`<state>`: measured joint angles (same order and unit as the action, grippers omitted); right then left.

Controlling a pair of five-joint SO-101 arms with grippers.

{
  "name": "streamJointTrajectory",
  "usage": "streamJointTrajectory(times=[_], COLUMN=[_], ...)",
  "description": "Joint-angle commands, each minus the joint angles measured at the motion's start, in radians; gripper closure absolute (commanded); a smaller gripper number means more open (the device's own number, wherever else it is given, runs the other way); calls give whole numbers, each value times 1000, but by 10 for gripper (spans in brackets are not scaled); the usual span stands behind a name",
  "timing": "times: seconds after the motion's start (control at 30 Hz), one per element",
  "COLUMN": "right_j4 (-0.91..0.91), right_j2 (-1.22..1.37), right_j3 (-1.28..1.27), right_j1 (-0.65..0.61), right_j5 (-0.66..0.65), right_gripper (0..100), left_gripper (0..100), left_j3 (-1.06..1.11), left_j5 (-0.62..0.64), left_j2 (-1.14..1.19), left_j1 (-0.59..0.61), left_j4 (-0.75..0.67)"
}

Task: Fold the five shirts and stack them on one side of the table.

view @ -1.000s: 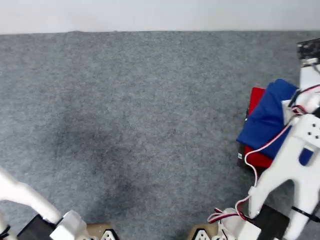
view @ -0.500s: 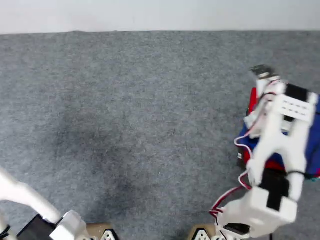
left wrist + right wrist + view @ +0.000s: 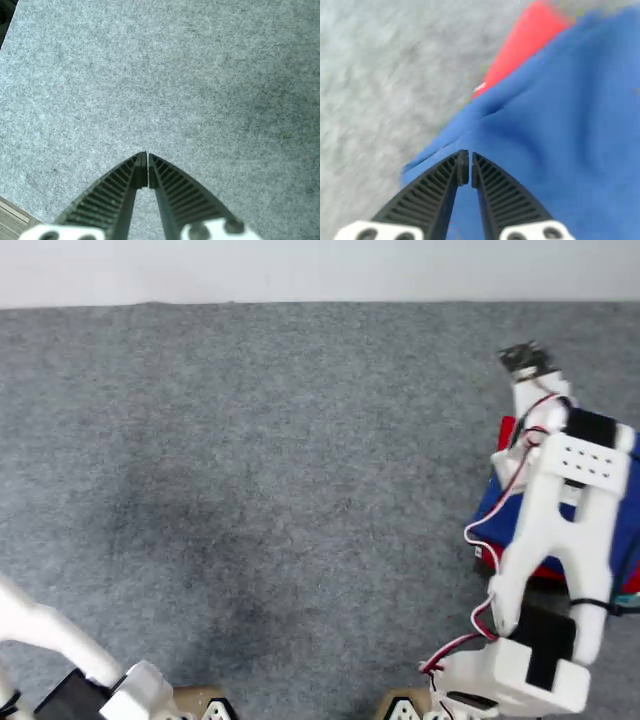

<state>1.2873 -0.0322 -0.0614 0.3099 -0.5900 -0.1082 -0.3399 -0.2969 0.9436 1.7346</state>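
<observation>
Left gripper (image 3: 147, 172) first: you have its jaws pressed together with nothing between them. Beneath and ahead of the tips lies grey table (image 3: 225, 75). The shirts are well apart from this tool, far off toward the other arm, so it is not the one to use.

Your right gripper (image 3: 466, 170) is likewise closed to a narrow slit, with no cloth caught that you can see. The blue shirt (image 3: 560, 150) lies directly beneath its tips. That shirt's folded edge runs slantwise just ahead of them, and the red shirt (image 3: 530, 45) pokes out past the edge, farther ahead. You cannot tell whether the tips touch the cloth.

From the right wrist you get the jaw state and the crease in the blue fabric. From above you get the layering. The right arm (image 3: 560, 530) lies over the stack, and the blue shirt (image 3: 503, 510) sits on top of the red shirt (image 3: 508, 432), its long axis running roughly along the arm, away from the base. Any next grasp on the stack looks to be the right arm's, and you would need to spread the jaws first.
</observation>
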Motion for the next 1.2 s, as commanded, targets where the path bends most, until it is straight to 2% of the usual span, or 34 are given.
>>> streamJointTrajectory(times=[0.0,0.3,0.47,0.83,0.97,1.17], right_j4=[-150,-493,-549,-288,-142,90], right_j2=[-38,271,361,38,-74,-182], right_j3=[71,72,78,77,75,72], right_j1=[45,48,19,-10,-59,-151], right_j5=[2,3,6,9,9,41], right_gripper=[980,980,980,983,983,983], left_gripper=[987,987,987,987,987,987], left_j3=[-2,-2,13,35,35,36], left_j5=[-9,-9,-9,-9,-9,0], left_j2=[-29,-29,-29,-40,-41,-77], left_j1=[-3,-3,-5,-5,-6,-77], left_j4=[-6,-5,-5,-5,2,3])
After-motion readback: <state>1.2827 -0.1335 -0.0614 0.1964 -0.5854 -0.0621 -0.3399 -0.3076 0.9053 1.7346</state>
